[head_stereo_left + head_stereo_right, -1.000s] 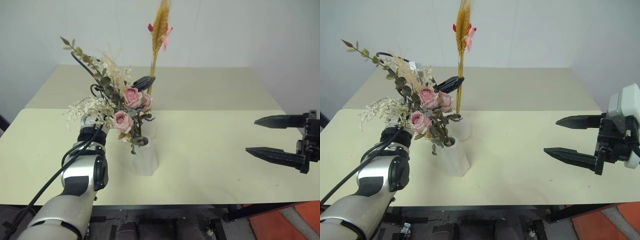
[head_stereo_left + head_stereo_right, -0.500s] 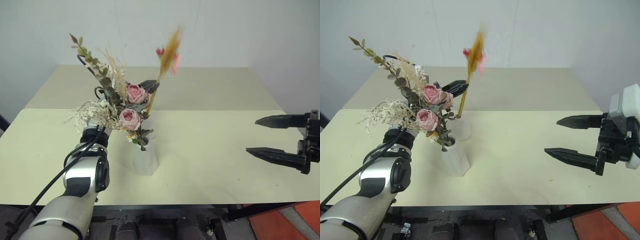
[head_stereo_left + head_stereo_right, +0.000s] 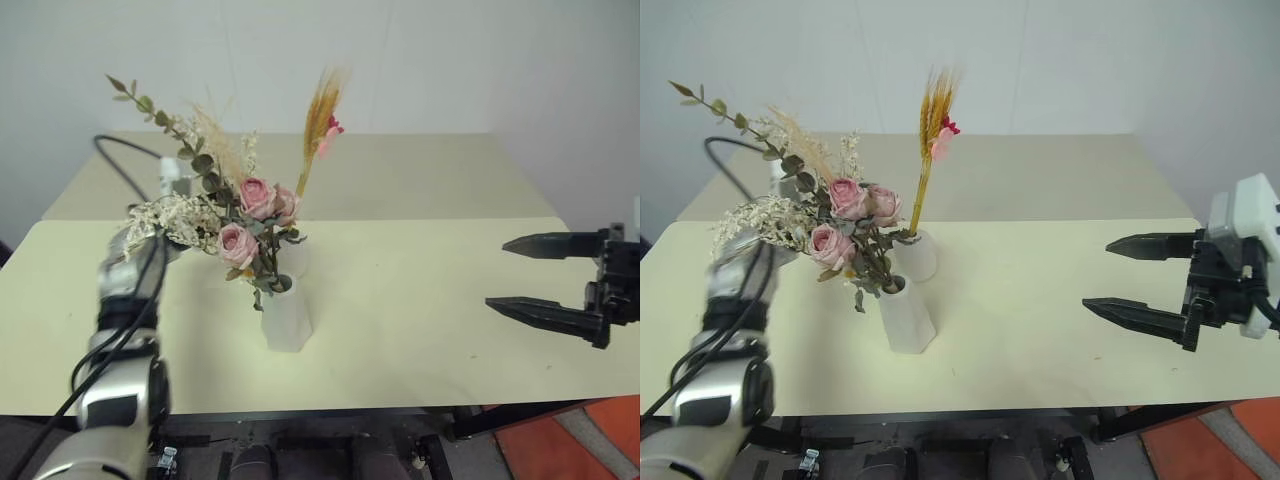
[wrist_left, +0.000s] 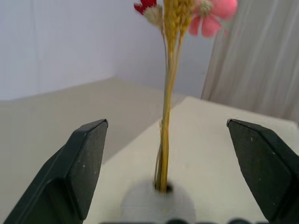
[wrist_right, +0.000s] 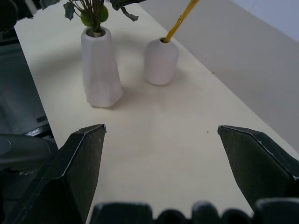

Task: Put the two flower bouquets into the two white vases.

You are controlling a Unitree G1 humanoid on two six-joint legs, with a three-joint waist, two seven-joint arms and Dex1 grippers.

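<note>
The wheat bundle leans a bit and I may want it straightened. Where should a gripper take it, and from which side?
Probably the bare stalks of the wheat bundle, between the round vase mouth and the golden heads. They are slim, gathered and nearly upright. Come level from the robot's right, where the table is open; the rose bouquet crowds the left.

Head pair: high, looking forward and down over the table [image 3: 420,300]; the two eyes sit side by side and share nearly the whole scene, both vases included.

Left wrist camera: low, near level, close in. The round vase [image 4: 158,205] stands between its fingers [image 4: 84,163], wheat stalk [image 4: 167,107] rising centred between them.

Right wrist camera: farther off, angled down across the table. Tall vase [image 5: 99,67] and round vase lie beyond its fingers [image 5: 81,168], between them. Both wrist views share the round vase.
</note>
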